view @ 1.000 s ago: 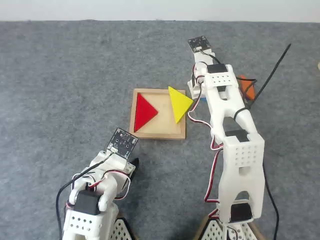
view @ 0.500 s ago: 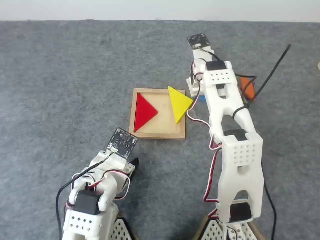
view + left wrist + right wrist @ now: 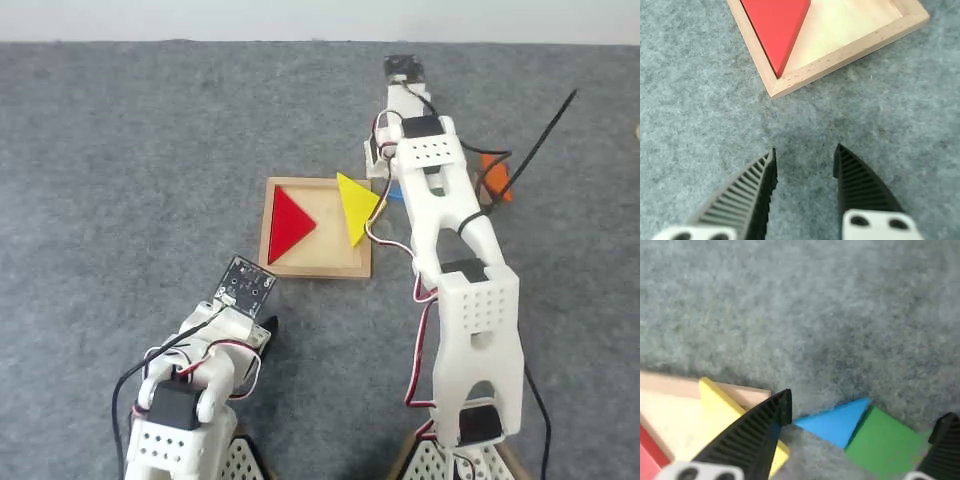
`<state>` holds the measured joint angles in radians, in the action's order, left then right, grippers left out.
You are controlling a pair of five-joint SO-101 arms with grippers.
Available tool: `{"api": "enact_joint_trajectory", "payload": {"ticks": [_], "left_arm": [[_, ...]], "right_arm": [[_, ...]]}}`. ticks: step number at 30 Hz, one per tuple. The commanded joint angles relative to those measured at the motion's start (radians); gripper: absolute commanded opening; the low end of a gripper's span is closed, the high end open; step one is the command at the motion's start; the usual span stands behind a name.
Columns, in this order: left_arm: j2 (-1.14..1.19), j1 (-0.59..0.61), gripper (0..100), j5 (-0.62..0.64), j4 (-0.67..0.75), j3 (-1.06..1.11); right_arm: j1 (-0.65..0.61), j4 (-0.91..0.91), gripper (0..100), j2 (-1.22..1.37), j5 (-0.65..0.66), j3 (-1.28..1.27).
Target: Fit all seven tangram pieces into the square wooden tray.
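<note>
Right arm (image 3: 432,190) stretches farther out than before | right gripper (image 3: 855,437) spread wide | blue triangle (image 3: 832,422) between its jaws, hard by one, long axis spanning the gap, outside tray (image 3: 315,270) | left gripper (image 3: 805,167) remoter, parted

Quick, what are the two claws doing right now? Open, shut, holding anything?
Left gripper: open, holding nothing.
Right gripper: open wide over the blue piece and green piece, gripping neither.
</note>
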<state>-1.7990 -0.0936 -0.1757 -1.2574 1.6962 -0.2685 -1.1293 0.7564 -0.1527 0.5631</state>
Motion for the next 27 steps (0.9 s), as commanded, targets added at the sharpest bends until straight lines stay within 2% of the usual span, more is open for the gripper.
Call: {"api": "enact_joint_trajectory", "payload": {"ticks": [1,9,17,27], "left_arm": [[-0.020,-0.006,18,0.008,-0.006,-0.013],[-0.020,-0.006,18,0.008,-0.006,-0.013],[-0.020,-0.006,18,0.008,-0.006,-0.013],[-0.020,-0.006,18,0.008,-0.006,-0.013]], "right_arm": [[-0.054,0.012,44.2,0.001,-0.094,0.057],[-0.173,0.008,44.2,0.042,-0.092,0.058],[-0.168,-0.113,44.2,0.038,-0.091,0.061],[-0.166,-0.156,44.2,-0.062,-0.091,0.057]]}}
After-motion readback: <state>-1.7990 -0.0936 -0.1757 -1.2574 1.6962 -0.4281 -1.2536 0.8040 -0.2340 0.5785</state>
